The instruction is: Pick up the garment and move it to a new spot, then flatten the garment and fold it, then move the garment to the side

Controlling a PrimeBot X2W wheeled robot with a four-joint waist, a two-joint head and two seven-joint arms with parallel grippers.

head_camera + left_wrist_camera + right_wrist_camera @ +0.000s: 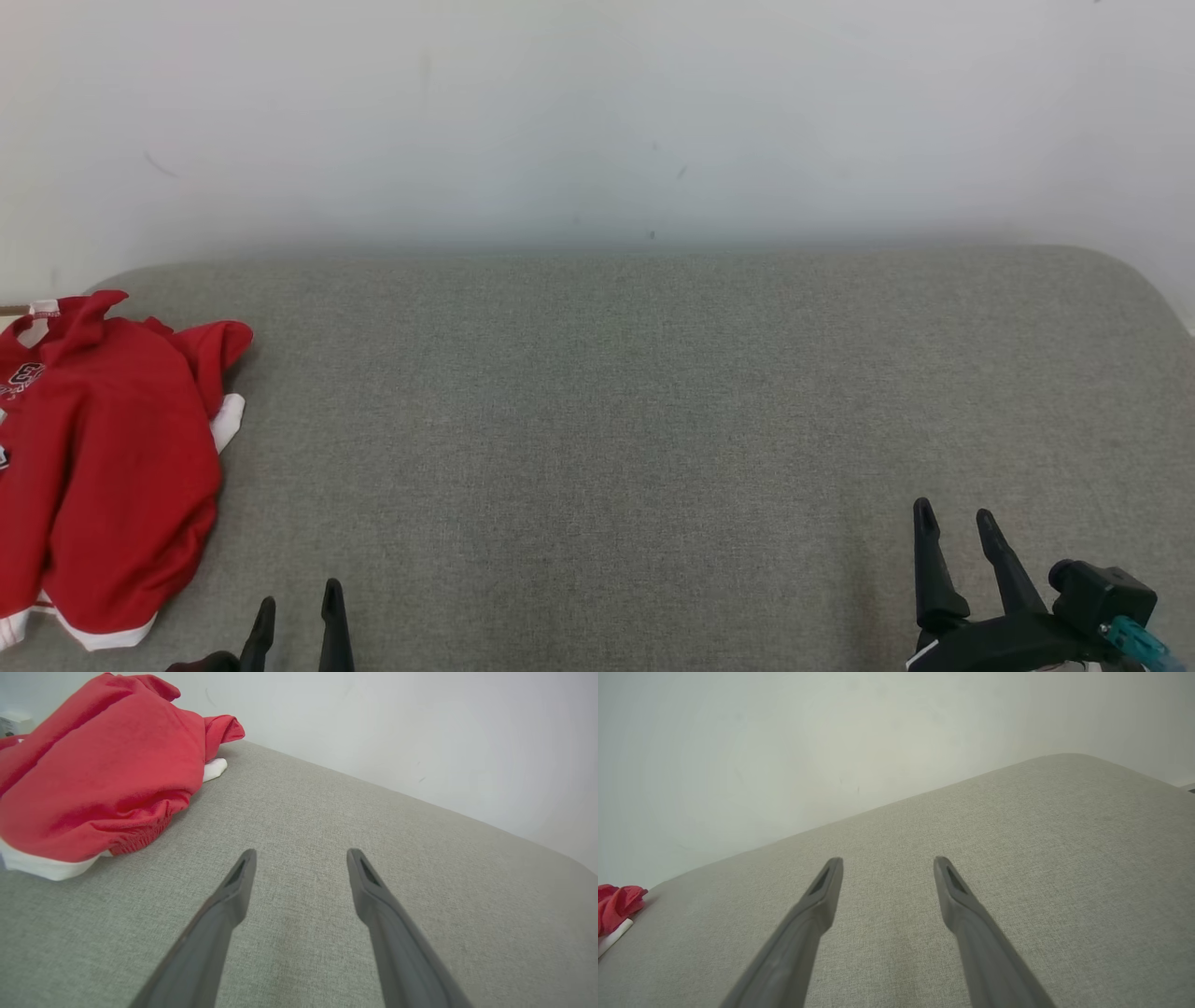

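Red garment (112, 467) with white trim lies crumpled at the far left of the grey cushion (597, 420), partly cut off by the edge of the head view. Dark-and-white lettering on its chest, also cut off at that edge, can't be read. Left gripper (300, 594) sits just right of the hem: fingers spread, nothing between them, not touching the cloth. Right gripper (954, 510) is well apart at lower right, fingers spread too, empty. White wall (597, 121) behind.

Garment (103, 457) lies on padded surface (607, 420) at its far L end, wall (597, 112) behind.
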